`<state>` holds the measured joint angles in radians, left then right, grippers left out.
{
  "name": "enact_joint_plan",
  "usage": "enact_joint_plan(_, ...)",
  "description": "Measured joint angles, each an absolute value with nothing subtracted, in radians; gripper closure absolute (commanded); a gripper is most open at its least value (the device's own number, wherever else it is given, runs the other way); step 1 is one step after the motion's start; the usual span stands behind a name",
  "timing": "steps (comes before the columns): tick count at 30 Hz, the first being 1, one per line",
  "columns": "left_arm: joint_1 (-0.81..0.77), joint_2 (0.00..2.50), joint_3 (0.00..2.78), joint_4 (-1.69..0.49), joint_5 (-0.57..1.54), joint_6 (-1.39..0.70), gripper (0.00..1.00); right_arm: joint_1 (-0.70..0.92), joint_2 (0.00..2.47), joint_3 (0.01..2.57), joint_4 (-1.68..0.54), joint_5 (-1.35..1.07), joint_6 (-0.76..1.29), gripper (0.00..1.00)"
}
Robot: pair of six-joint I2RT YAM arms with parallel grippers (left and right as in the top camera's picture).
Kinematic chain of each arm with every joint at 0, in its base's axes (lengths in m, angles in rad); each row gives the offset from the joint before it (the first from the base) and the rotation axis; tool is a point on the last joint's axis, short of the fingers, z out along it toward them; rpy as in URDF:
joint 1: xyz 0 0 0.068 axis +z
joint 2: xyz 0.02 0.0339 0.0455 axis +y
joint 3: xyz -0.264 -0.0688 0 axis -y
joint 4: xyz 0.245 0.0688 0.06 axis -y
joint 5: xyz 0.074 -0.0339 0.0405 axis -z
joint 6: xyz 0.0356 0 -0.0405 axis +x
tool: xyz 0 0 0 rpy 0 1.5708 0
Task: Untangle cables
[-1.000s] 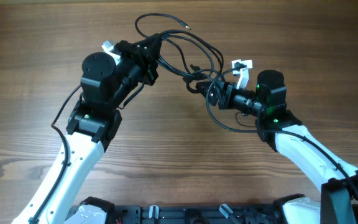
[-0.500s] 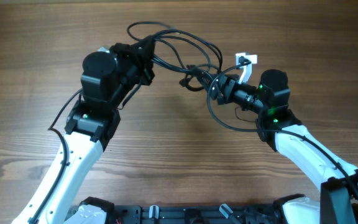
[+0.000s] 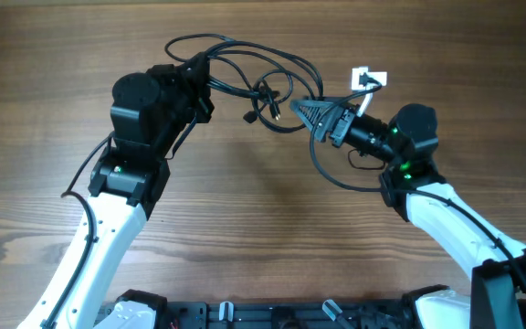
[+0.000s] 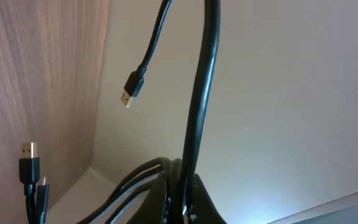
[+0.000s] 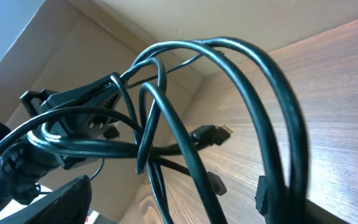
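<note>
Black cables (image 3: 265, 91) lie over a brown wood-grain table (image 3: 245, 228).

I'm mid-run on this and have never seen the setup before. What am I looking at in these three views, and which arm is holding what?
Two white-and-black robot arms work at a wooden table. The wide picture looks straight down from above; the other two come from a camera on each wrist. The thin black cables are tangled together between the arms. The left gripper is shut on a bunch of them; its wrist view shows a cable rising from its grip and a loose plug dangling. The right gripper stands open beside the tangle, gripping nothing that I can see; loops cross its camera's view.
</note>
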<state>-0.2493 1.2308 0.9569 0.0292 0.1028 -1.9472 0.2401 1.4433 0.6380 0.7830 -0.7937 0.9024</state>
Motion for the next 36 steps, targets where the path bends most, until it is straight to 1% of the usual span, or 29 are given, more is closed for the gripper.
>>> enact_joint_plan(5, -0.264, 1.231, 0.957, 0.059, 0.102, -1.951, 0.96, 0.202, 1.443, 0.638, 0.826, -0.808, 0.919, 0.11)
enact_joint_plan(10, -0.341, 1.231, 0.957, 0.059, 0.109, -1.951, 0.96, 0.202, 1.443, 0.638, 0.831, -0.807, 0.931, 0.11)
enact_joint_plan(14, -0.37, 1.231, 0.957, 0.059, 0.113, -1.951, 0.96, 0.202, 1.443, 0.638, 0.824, -0.806, 0.936, 0.11)
enact_joint_plan(19, -0.397, 1.231, 0.957, 0.104, 0.12, -1.951, 0.96, 0.202, 1.443, 0.638, 0.674, -0.754, 0.926, 0.11)
enact_joint_plan(25, -0.404, 1.231, 0.957, 0.104, 0.152, -1.951, 0.96, 0.204, 1.443, 0.639, 0.509, -0.661, 0.889, 0.1)
enact_joint_plan(36, -0.412, 1.245, 0.953, 0.159, 0.227, -1.971, 0.96, 0.208, 1.44, 0.653, 0.355, -0.559, 0.83, 0.1)
